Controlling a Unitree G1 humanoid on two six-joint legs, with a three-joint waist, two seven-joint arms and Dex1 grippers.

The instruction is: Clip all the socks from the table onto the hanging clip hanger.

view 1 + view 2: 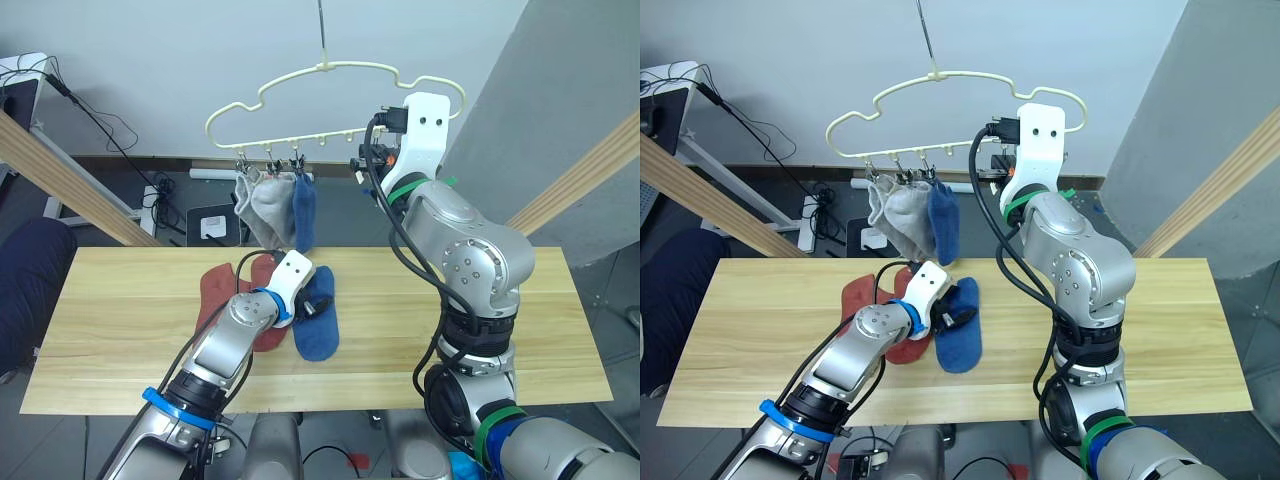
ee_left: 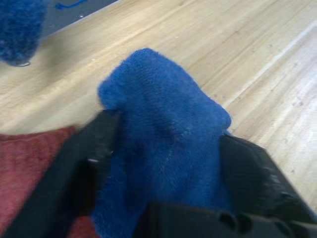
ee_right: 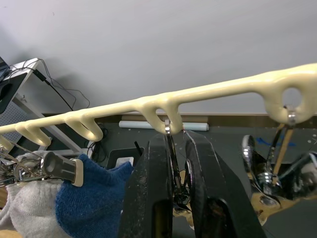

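Light yellowish plank worktop [image 1: 120,330], visible grain, in front of a grey wall; diagonal wooden frame poles [image 1: 60,170] either side, cables on the floor behind. On the worktop: two rust-red knit socks [image 1: 222,285] and one fuzzy blue sock [image 1: 320,325]. Left end effector [image 2: 163,163] is closing on that blue sock, just beside the red pair. Hanging above: thin pale-yellow cloud-shaped clip hanger [image 1: 330,90], silver clips, carrying two light grey socks [image 1: 265,205] and one blue hanging sock [image 1: 304,212]. Right end effector [image 3: 177,163] is raised at the hanger, fingers pinched on one silver metal clip [image 3: 174,163].
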